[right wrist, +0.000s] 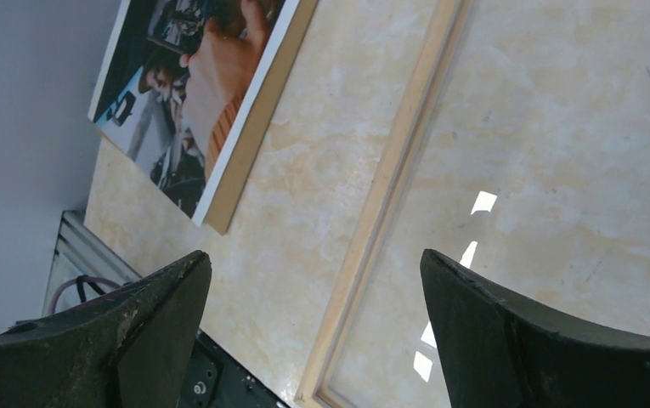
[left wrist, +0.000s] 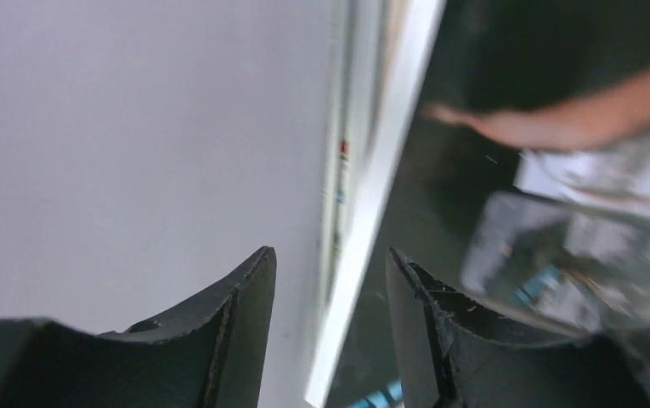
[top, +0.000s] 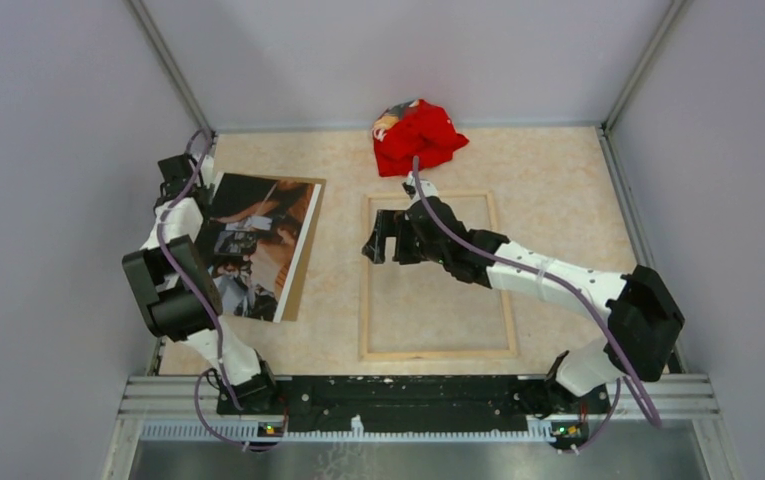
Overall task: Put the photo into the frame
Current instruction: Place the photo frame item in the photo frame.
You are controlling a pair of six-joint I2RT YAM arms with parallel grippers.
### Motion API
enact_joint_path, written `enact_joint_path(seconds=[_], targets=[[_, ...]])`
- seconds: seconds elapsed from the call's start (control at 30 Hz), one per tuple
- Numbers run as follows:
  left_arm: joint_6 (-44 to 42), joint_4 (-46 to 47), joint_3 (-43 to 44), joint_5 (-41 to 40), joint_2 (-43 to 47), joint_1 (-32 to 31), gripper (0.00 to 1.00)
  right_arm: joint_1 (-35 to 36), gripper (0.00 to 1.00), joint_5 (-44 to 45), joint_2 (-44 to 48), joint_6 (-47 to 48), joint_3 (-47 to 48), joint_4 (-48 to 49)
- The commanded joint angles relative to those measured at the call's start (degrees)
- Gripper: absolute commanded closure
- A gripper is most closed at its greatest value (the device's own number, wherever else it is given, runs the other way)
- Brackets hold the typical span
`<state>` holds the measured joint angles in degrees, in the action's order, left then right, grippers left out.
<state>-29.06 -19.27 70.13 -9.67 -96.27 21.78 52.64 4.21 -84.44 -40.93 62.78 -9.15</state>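
The photo (top: pixel 256 245) lies face up at the left on a brown backing board (top: pixel 304 250), beside the left wall. The frame (top: pixel 365 300) lies back side up in the middle, its pale wood edges showing around the clear pane. My left gripper (top: pixel 180 180) is at the photo's far left corner. In the left wrist view it (left wrist: pixel 330 255) is open, with the photo's white edge (left wrist: pixel 381 170) between the jaws. My right gripper (top: pixel 376 240) hovers open and empty over the frame's left edge. The right wrist view shows that gripper (right wrist: pixel 314 255), the frame's edge (right wrist: pixel 398 170) and the photo (right wrist: pixel 194 68).
A crumpled red cloth (top: pixel 416 135) lies at the back of the table, just beyond the frame's far edge. Grey walls close in the left, the right and the back. The black base rail (top: pixel 408 390) runs along the near edge.
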Motion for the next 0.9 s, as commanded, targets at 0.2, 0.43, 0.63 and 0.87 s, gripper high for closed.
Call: enact_joint_path(seconds=[0.2, 0.43, 0.63, 0.87], targets=[[-7.5, 19.9, 5.9, -16.8, -13.7, 1.7, 0.75, 3.5, 0.3, 6.1, -0.9, -0.1, 2.3, -1.1], [-3.1, 8.1, 11.5, -9.6, -19.7, 1.7, 0.85, 3.5, 0.34, 5.8, -3.0, -1.0, 2.2, -1.8], [-2.1, 6.7, 10.3, -7.9, -20.8, 1.7, 0.88, 3.5, 0.34, 5.7, -4.6, -1.9, 2.2, -1.9], [-2.0, 4.9, 9.5, -5.7, -20.5, 1.6, 0.92, 3.5, 0.34, 5.2, -5.0, -2.6, 2.0, -1.8]])
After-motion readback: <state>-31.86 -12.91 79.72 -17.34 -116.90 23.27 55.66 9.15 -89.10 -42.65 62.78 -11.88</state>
